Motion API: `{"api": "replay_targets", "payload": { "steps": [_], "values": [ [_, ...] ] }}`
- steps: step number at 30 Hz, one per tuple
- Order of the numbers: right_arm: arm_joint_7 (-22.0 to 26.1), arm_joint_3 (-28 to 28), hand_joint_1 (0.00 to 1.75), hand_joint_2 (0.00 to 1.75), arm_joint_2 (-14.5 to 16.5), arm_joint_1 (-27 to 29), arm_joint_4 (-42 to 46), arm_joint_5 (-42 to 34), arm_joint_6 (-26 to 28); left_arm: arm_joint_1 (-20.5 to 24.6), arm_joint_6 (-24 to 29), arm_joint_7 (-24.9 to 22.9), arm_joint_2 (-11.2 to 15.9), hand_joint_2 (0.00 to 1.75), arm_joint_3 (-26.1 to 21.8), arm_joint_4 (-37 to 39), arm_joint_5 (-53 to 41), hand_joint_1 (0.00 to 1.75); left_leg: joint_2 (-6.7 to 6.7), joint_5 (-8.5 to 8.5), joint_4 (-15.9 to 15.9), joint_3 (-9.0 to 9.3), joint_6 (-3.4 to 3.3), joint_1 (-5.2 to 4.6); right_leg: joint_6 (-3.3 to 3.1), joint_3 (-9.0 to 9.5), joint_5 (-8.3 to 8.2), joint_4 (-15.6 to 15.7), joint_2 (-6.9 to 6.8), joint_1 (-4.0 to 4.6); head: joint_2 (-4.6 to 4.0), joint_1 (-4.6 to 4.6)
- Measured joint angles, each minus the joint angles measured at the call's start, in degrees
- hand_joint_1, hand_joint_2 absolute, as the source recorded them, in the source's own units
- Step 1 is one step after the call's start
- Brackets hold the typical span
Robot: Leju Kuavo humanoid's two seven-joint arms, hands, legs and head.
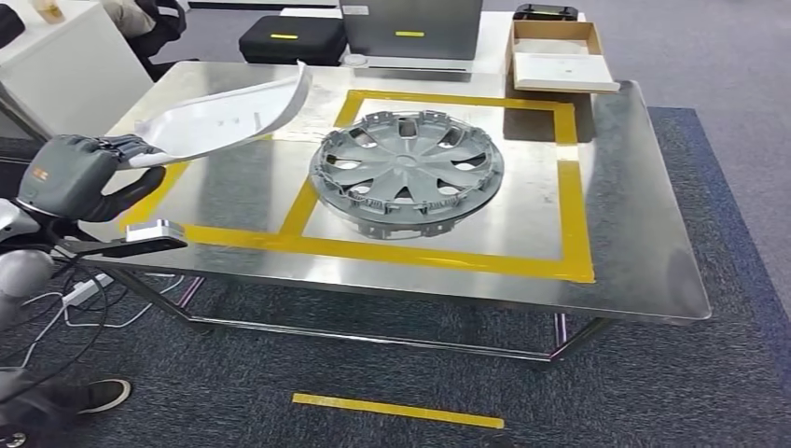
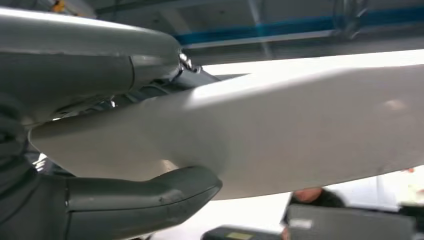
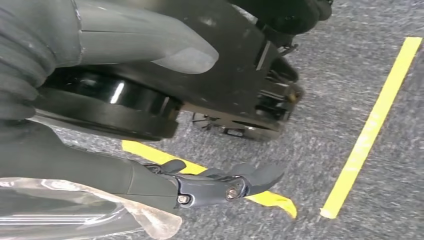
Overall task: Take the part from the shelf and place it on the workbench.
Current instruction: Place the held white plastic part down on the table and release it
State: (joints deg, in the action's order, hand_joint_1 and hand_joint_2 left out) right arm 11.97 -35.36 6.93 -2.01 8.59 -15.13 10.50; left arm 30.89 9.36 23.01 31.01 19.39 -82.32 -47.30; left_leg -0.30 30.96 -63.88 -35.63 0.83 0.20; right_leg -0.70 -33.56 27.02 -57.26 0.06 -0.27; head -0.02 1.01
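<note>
Looking down from the head, we see the steel workbench (image 1: 644, 233) across the middle of the scene, standing on dark carpet (image 1: 700, 383) and marked with a square of yellow tape (image 1: 438, 255). Inside that square, toward its left side, a grey wheel cover (image 1: 408, 173) lies flat on the metal. At the far edge of the bench we make out an open cardboard box (image 1: 560, 58) on the right, a grey case (image 1: 410, 28) beside it and a black case (image 1: 291, 39) further left. A short yellow strip (image 1: 396, 410) sits on the carpet near us.

The part (image 1: 233, 114), a long curved white panel, is held in the air over the near left corner of the bench, its free end tilted up toward the far right. Our left hand (image 1: 79, 177) grips its near end: in the left wrist view the thick thumb (image 2: 145, 200) presses under the panel while the darker fingers (image 2: 195, 80) clamp its other face.

Our right hand (image 3: 150, 115) hangs above the carpet, holding nothing, its fingers (image 3: 235, 185) loosely apart.
</note>
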Motion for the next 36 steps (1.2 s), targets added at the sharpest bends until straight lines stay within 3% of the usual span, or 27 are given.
{"api": "replay_targets", "payload": {
  "steps": [2,3,4,6,8,9,13,15,17,18,19,20,23,25,27,29,30,33,34,35,36],
  "values": [
    [0.17,0.04,0.00,1.75,0.00,0.05,0.00,-0.87,-0.22,0.04,-0.93,-1.11,1.40,1.75,-1.20,2.36,5.22,1.75,0.01,2.90,-7.50,-3.56,0.50,0.27,-0.20,0.01,0.08,-0.02,0.00,0.00,0.00,0.05],
    [0.25,0.08,0.00,1.75,0.00,0.15,0.00,-1.28,-0.25,-0.23,-0.92,-1.38,2.12,1.75,-2.35,3.81,7.85,1.75,0.01,3.20,-9.72,-4.76,0.71,0.45,-0.25,0.02,0.12,-0.05,0.07,0.00,0.00,0.05],
    [0.28,0.11,0.00,1.75,0.00,0.23,0.00,-1.49,-0.25,-0.47,-0.69,-1.39,2.98,1.75,-3.83,5.40,9.73,1.75,0.03,2.24,-9.62,-4.94,0.91,0.66,-0.27,0.03,0.18,-0.11,0.17,-0.01,0.00,0.06],
    [0.33,0.16,0.00,1.75,0.00,0.32,0.00,-1.67,-0.24,-0.58,-0.26,-1.26,4.94,1.75,-6.91,8.56,11.59,1.75,0.13,-1.71,-4.21,-2.87,1.27,1.11,-0.14,0.09,0.36,-0.33,0.41,-0.05,0.00,0.05],
    [0.57,0.40,0.00,1.75,-0.08,0.37,0.00,-2.80,-0.28,-0.32,-0.03,-1.43,7.02,1.75,-10.19,12.32,12.47,1.75,0.33,-4.12,2.38,-0.09,1.48,1.27,0.31,-0.05,0.64,-0.66,0.61,0.09,0.00,0.20],
    [0.83,0.76,0.00,1.75,-0.13,0.42,0.00,-3.86,-0.33,-0.24,0.16,-1.70,8.00,1.75,-11.86,14.31,12.96,1.75,0.37,-4.56,4.49,0.74,1.34,1.23,0.59,-0.18,0.75,-0.81,0.67,0.20,0.00,0.27],
    [1.63,2.74,0.00,1.75,-0.24,0.66,0.01,-6.81,-0.43,-0.09,1.39,-2.74,10.67,1.75,-18.13,21.10,14.65,1.75,0.22,-4.22,4.92,0.76,-0.12,1.07,1.50,-0.89,1.40,-1.46,0.56,0.32,0.00,0.41],
    [1.80,3.41,0.00,1.75,-0.26,0.54,0.02,-7.21,-0.41,0.62,2.18,-3.58,11.26,1.75,-20.59,23.88,14.81,1.75,0.19,-4.26,5.04,0.83,-0.95,1.09,1.80,-2.97,3.84,-5.64,0.37,0.29,0.00,0.25],
    [1.96,4.03,0.00,1.75,-0.26,0.36,0.02,-7.70,-0.38,1.37,3.80,-5.29,11.37,1.75,-22.21,26.99,14.52,1.75,0.15,-4.17,5.03,0.84,-1.41,0.78,1.73,-6.68,7.18,-13.36,0.29,0.29,0.00,0.12],
    [1.98,4.37,0.00,1.75,-0.26,0.31,0.02,-8.01,-0.35,1.56,5.25,-5.98,11.36,1.75,-23.05,28.86,14.47,1.75,0.15,-4.14,5.03,0.85,-1.51,0.56,1.58,-8.34,8.13,-16.51,0.28,0.32,0.00,0.10],
    [1.98,4.70,0.00,1.75,-0.26,0.30,0.02,-8.32,-0.29,1.62,7.05,-6.40,11.32,1.75,-24.04,30.77,14.69,1.75,0.15,-4.12,5.02,0.87,-1.57,0.35,1.36,-9.13,8.07,-17.76,0.29,0.42,0.00,0.11],
    [1.93,5.01,0.00,1.75,-0.26,0.31,0.02,-8.57,-0.22,1.60,8.97,-6.48,11.26,1.75,-25.18,32.56,15.15,1.75,0.15,-4.10,5.02,0.92,-1.62,0.13,1.01,-8.82,6.97,-16.83,0.30,0.56,0.00,0.13],
    [1.75,5.83,0.00,1.75,-0.30,0.27,0.02,-8.98,-0.03,1.49,13.33,-5.54,10.67,1.75,-29.03,36.97,16.63,1.75,0.11,-4.00,4.99,1.06,-1.69,-0.26,-0.68,-3.04,1.77,-5.36,0.41,1.31,0.00,0.18],
    [1.66,6.17,0.00,1.75,-0.35,0.21,0.02,-9.04,0.02,1.35,14.23,-5.06,10.09,1.75,-30.78,39.16,16.92,1.75,0.03,-4.08,5.02,0.98,-1.42,-0.11,-1.23,-0.69,1.00,-1.33,0.40,1.72,0.00,0.19],
    [1.60,6.33,0.00,1.75,-0.36,0.19,0.03,-9.06,0.05,0.97,14.47,-5.16,9.74,1.75,-31.81,40.55,16.99,1.75,-0.03,-4.21,5.20,0.94,-0.87,0.11,-1.18,-0.22,0.78,-0.60,0.32,1.79,0.00,0.15],
    [1.57,6.51,0.00,1.75,-0.32,0.14,0.05,-9.08,0.16,0.71,14.82,-5.46,9.61,1.75,-32.85,41.42,17.11,1.75,-0.02,-3.32,4.23,0.63,-0.30,0.24,-1.28,0.43,0.14,0.65,0.24,1.51,0.00,0.28],
    [1.57,6.62,0.00,1.75,-0.31,0.13,0.07,-9.08,0.20,0.79,15.03,-5.57,9.55,1.75,-33.40,41.82,17.19,1.75,0.00,-2.10,2.31,-0.09,0.04,0.30,-1.32,0.82,-0.17,1.29,0.19,1.31,0.00,0.37],
    [1.49,6.89,0.00,1.75,-0.31,0.19,0.08,-9.09,0.25,0.69,15.78,-5.52,8.94,1.75,-34.69,43.04,17.70,1.75,0.04,2.18,-7.40,-4.29,1.14,0.88,-1.27,1.33,-0.24,1.61,0.11,1.07,0.00,0.50],
    [1.38,6.96,0.00,1.75,-0.31,0.20,0.08,-9.09,0.26,0.36,16.11,-5.36,8.65,1.75,-35.09,43.36,18.00,1.75,0.06,2.31,-8.97,-5.10,1.48,1.17,-1.17,1.37,-0.16,1.53,0.09,0.97,0.00,0.52],
    [1.18,7.03,0.00,1.75,-0.31,0.19,0.08,-9.08,0.25,0.00,16.55,-5.10,8.38,1.75,-35.61,43.64,18.27,1.75,0.09,1.39,-8.48,-4.97,1.81,1.49,-1.00,1.37,-0.04,1.37,0.09,0.83,0.00,0.51],
    [0.90,7.10,0.00,1.75,-0.31,0.20,0.08,-9.03,0.24,-0.30,17.01,-4.83,8.16,1.75,-36.17,43.87,18.46,1.75,0.14,-0.40,-5.95,-3.83,2.17,1.83,-0.76,1.35,0.12,1.10,0.10,0.65,0.00,0.51]
  ]
}}
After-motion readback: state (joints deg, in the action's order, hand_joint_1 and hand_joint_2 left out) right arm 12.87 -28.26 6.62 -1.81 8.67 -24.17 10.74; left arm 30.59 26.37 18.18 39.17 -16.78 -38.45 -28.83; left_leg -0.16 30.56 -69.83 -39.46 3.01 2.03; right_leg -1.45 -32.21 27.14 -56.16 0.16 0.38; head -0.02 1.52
